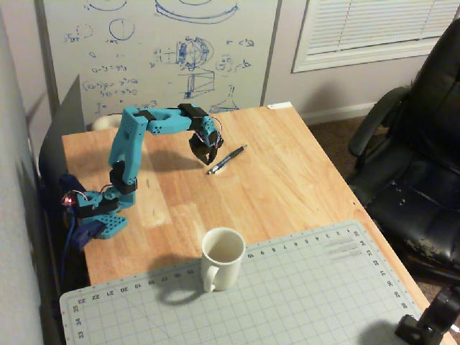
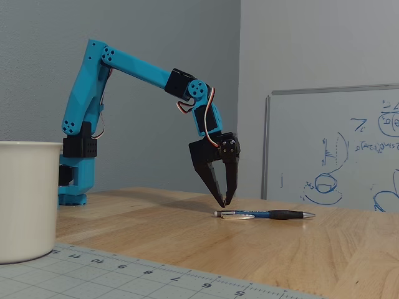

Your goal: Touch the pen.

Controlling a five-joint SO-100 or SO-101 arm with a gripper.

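The pen (image 1: pixel 228 158) is a thin dark stick pen lying flat on the wooden table, its eraser end pointing toward the arm; it also shows in the low fixed view (image 2: pixel 274 215). My blue arm's black gripper (image 1: pixel 208 162) points down over that eraser end. In the low fixed view the gripper (image 2: pixel 224 204) hangs just above the pen's eraser end with a sliver of space under the fingertips. The jaws are drawn together to a narrow point and hold nothing.
A white mug (image 1: pixel 221 258) stands at the edge of a grey cutting mat (image 1: pixel 287 295) at the table's front; the mug (image 2: pixel 25 199) fills the left of the low view. A black office chair (image 1: pixel 417 165) stands to the right of the table. A whiteboard (image 1: pixel 165 50) stands behind.
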